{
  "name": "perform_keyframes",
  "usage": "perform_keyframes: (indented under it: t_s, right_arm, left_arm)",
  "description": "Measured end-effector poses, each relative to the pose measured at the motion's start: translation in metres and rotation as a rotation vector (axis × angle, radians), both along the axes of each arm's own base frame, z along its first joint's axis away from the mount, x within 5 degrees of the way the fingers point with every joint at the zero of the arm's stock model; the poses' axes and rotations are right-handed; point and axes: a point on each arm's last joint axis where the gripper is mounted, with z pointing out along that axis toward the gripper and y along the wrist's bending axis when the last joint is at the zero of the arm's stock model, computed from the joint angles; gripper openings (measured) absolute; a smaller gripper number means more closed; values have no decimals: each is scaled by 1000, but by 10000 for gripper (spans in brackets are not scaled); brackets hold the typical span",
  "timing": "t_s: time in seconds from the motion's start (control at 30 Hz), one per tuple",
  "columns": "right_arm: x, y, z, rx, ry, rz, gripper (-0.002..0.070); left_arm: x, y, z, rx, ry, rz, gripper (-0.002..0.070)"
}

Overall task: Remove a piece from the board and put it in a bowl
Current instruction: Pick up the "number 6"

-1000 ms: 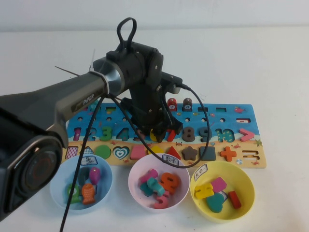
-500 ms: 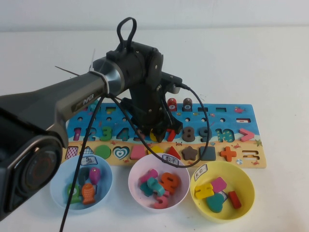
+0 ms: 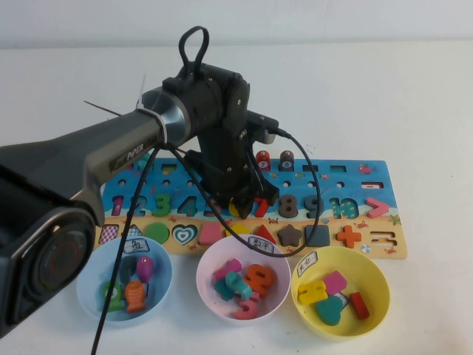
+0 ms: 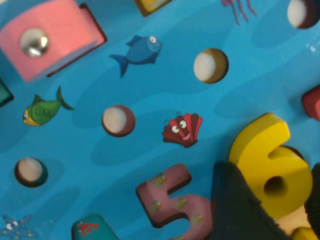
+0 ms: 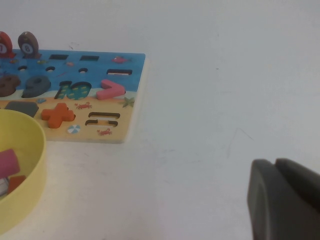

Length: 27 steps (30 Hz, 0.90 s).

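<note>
The yellow "6" piece (image 3: 236, 210) sits in the number row of the blue and sandy board (image 3: 347, 182). My left gripper (image 3: 241, 201) is down on it. In the left wrist view the dark fingers (image 4: 235, 205) stand on either side of the yellow 6 (image 4: 260, 150), pressed against its edges; the gripper (image 4: 270, 172) is shut on it. The 6 rests at board level (image 4: 150, 90). The pale pink bowl (image 3: 204, 293), with several pieces in it, stands just in front of the board. My right gripper (image 5: 275, 165) is shut and empty over bare table, right of the board (image 5: 132, 75).
A light blue bowl (image 3: 86, 290) stands left of the pink one and a yellow bowl (image 3: 381, 296) right of it (image 5: 35, 150). A pink 5 (image 4: 170, 200) lies next to the 6. The left arm's black cable (image 3: 318, 207) hangs over the board.
</note>
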Motion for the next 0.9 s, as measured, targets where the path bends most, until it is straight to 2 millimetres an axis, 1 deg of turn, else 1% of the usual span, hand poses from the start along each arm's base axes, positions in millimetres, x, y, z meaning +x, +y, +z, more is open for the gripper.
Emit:
perform_keyframes:
  t_s: [0.13, 0.6, 0.7, 0.73, 0.8, 0.9]
  right_arm:
    - [0, 0, 0, 0, 0, 0, -17]
    - [0, 0, 0, 0, 0, 0, -17]
    - [0, 0, 0, 0, 0, 0, -17]
    - [0, 0, 0, 0, 0, 0, -17]
    - [0, 0, 0, 0, 0, 0, -17]
    - [0, 0, 0, 0, 0, 0, -17]
  left_arm:
    - [-1, 0, 1, 2, 4, 0, 253]
    - [-3, 3, 15, 5, -19, -4, 253]
    - [-4, 5, 24, 21, -48, -17, 253]
    - [-7, 6, 32, 41, -69, -29, 253]
    - [-17, 2, 45, 83, -94, -73, 253]
    - [-39, -9, 74, 103, -162, -161, 253]
